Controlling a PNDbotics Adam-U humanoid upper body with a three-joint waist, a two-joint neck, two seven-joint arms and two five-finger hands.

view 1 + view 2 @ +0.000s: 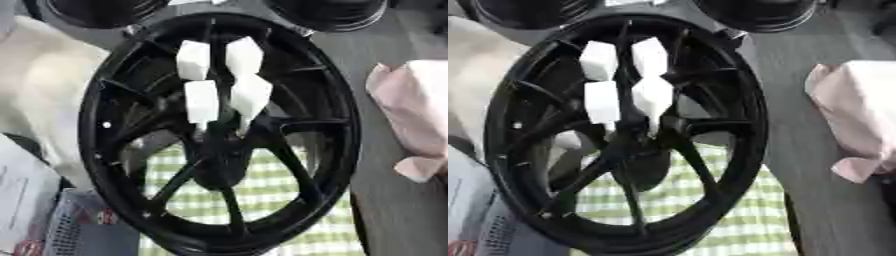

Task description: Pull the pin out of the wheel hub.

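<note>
A black spoked wheel hub (pixel 219 135) fills my view closest to the lens, standing over a green-and-white checked cloth (pixel 262 200) on the grey surface (pixel 394 210), with a pink cloth (pixel 416 115) at right. Four white blocks (pixel 223 80) cluster over the spokes just above the hub's centre. I see no robot hand, so I cannot tell its state, nor can I make out the pin.

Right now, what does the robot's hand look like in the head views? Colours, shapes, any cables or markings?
No hand shows over the black wheel hub. On the wheel sit four plain white blocks in two rows of two, with the lower pair narrowing toward the centre. Anything dark behind them blends into the wheel. No cables, markings or arm are visible.
</note>
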